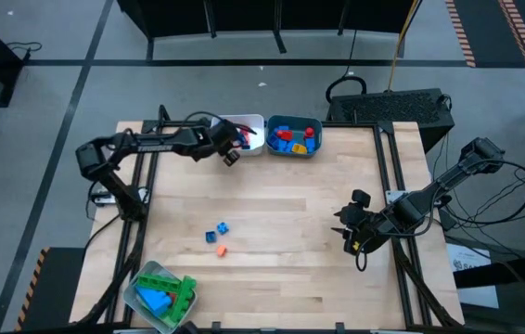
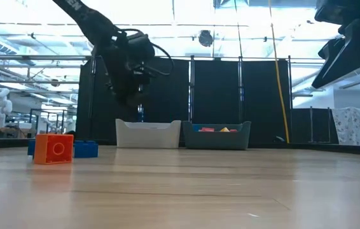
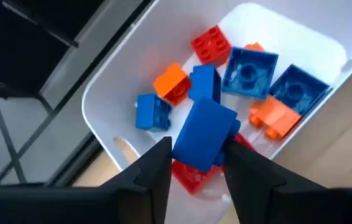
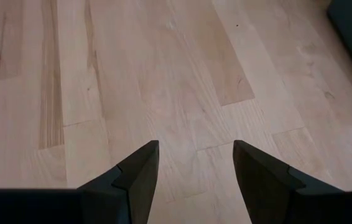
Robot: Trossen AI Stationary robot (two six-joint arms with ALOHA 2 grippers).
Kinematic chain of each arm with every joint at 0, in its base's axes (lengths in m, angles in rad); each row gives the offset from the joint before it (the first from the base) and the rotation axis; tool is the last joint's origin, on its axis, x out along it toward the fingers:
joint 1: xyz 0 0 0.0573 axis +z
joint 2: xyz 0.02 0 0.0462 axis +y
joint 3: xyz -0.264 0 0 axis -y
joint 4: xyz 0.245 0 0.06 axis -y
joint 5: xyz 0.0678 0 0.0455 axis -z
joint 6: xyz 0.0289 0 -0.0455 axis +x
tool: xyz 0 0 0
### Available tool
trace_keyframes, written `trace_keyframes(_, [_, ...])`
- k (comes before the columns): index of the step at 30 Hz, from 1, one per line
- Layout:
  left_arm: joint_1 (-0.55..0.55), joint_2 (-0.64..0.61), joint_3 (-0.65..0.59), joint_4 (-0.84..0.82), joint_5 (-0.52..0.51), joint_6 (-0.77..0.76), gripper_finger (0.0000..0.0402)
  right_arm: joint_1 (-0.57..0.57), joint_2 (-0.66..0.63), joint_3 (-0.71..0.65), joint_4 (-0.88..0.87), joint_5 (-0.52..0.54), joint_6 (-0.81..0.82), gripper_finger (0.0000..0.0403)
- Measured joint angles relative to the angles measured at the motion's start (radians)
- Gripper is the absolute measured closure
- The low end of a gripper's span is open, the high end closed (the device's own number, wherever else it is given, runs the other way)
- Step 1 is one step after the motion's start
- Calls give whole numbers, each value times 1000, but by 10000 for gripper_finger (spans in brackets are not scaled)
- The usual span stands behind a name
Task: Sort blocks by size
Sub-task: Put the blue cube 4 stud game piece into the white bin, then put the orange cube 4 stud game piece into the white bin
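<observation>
My left gripper hangs over the near left part of the white bin at the table's far edge, opening to release a blue block. The bin holds several small red, orange and blue blocks. Three small blocks lie on the table's middle: two blue and one orange, also in the low view. My right gripper is open and empty above bare wood at the table's right. My left gripper releases the blue block from between its two fingers. The fingers point down from above. The block is lifted clear and tilted, above the blocks in the white bin.
A teal bin with red, blue and yellow blocks stands right of the white one. A clear-grey bin with long green and blue blocks sits at the near left corner. Bare wood lies between the loose blocks and my right gripper.
</observation>
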Motion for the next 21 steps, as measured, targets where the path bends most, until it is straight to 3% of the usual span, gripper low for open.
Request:
trace_keyframes(12, [-76, -2, 47, -33, 39, 4, 160, 0, 0, 0, 0, 0, 0, 211])
trace_keyframes(21, [-395, -2, 60, -311, 190, -93, 153, 0, 0, 0, 0, 0, 0, 211])
